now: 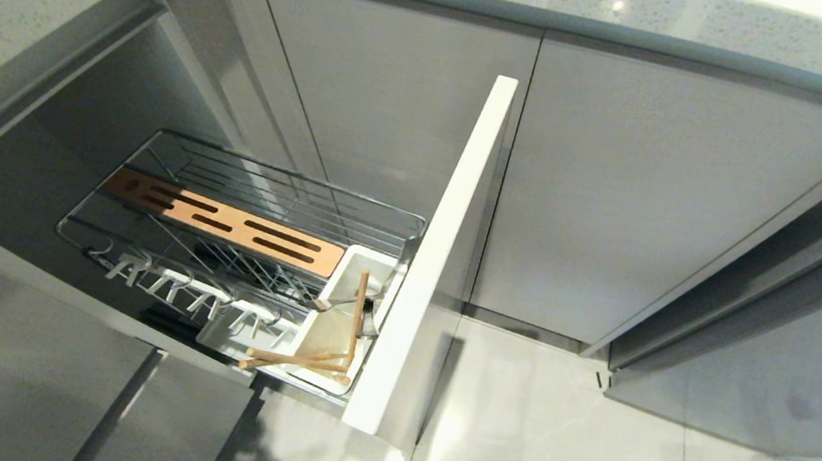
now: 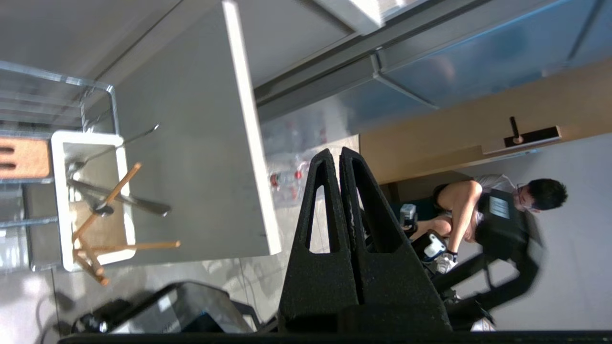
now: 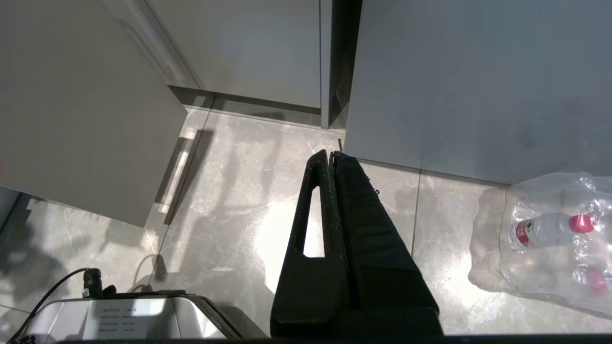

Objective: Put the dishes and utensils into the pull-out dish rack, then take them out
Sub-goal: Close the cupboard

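The pull-out dish rack (image 1: pixel 294 176) stands drawn out of the cabinet, its wire basket holding no dishes. A slotted wooden strip (image 1: pixel 232 221) runs along it. At its front end the white caddy (image 1: pixel 359 255) holds the utensils: wooden chopsticks (image 1: pixel 359 309) leaning out over its rim and a slim silver fork (image 2: pixel 129 138). The dishes are out of view. My left gripper (image 2: pixel 334 153) is shut and holds nothing; it hangs in the air beside the rack's cabinet front (image 2: pixel 248 143), apart from the caddy (image 2: pixel 60 191). My right gripper (image 3: pixel 331 154) is shut over the floor, holding nothing.
A darker metal utensil (image 2: pixel 138 204) also lies in the caddy. The rack's white-edged front panel (image 1: pixel 447 249) juts into the room. A wrapped pack of water bottles (image 3: pixel 550 234) lies on the tiles to the right. A person (image 2: pixel 497 210) sits low on the floor off to my right.
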Robot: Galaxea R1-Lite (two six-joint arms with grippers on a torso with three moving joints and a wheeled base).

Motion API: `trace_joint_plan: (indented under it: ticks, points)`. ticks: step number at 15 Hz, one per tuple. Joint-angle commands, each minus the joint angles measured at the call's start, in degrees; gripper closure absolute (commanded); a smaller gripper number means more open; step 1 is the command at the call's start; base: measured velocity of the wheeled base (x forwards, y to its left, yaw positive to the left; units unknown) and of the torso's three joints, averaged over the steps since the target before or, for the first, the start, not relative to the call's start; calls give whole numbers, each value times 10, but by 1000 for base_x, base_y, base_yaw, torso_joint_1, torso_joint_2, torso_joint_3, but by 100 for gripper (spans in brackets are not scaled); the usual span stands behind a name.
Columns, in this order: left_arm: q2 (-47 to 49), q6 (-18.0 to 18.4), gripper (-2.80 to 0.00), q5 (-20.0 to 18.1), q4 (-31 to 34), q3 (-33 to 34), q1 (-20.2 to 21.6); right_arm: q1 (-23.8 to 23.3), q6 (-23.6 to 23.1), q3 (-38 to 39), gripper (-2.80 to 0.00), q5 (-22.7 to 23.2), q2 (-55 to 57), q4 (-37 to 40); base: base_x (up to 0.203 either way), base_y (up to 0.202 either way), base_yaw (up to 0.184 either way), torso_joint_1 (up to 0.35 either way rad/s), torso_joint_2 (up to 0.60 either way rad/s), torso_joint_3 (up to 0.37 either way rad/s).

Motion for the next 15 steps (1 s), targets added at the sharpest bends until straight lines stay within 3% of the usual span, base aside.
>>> trace_joint_plan:
  ticks: [1, 4, 11, 13, 15]
  points:
    - [20, -2, 0, 0, 7, 0, -1, 0, 0, 1, 0, 0, 0, 0, 0, 0, 0, 0, 0, 0]
    - [81, 0, 0, 45, 59, -29, -12, 0, 0, 1, 0, 0, 0, 0, 0, 0, 0, 0, 0, 0]
    - [221, 0, 0, 331, 177, -69, -162, 0, 0, 1, 0, 0, 0, 0, 0, 0, 0, 0, 0, 0]
    - [243, 0, 0, 387, 186, -67, -168, 0, 0, 1, 0, 0, 0, 1, 0, 0, 0, 0, 0, 0]
    - [258, 1, 0, 411, 202, -58, -177, 0, 0, 1, 0, 0, 0, 1, 0, 0, 0, 0, 0, 0]
